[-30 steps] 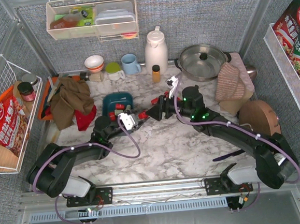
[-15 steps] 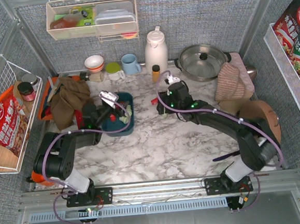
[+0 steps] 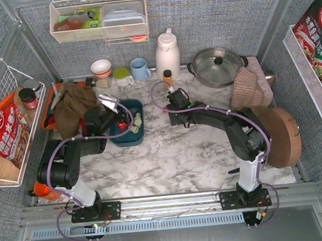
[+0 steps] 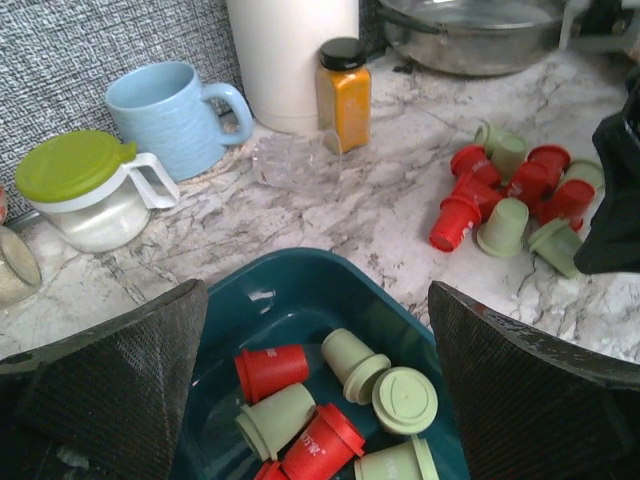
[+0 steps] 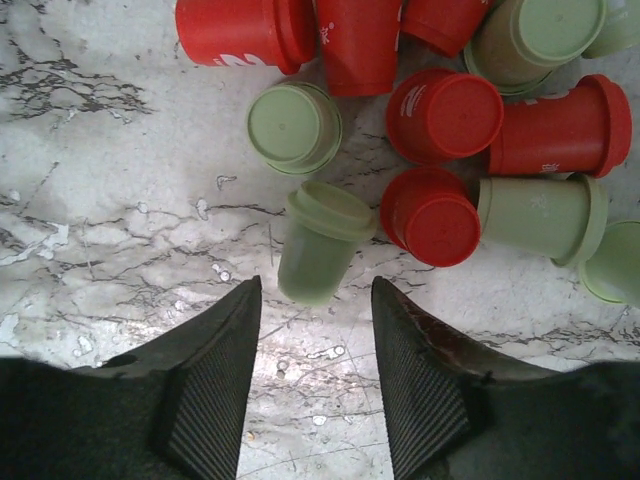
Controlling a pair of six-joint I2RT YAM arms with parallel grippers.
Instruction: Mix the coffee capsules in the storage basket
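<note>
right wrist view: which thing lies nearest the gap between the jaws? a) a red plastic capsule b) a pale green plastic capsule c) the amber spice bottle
b: the pale green plastic capsule lies just ahead of the gap; the red plastic capsules sit farther back.

**Bright, even light across all three views**

Soft light falls from overhead and the marble table glows evenly. Small glints show on the pan and inside the storage basket. The coffee capsules look crisp, throwing only faint, soft-edged shadows on the marble.
</note>
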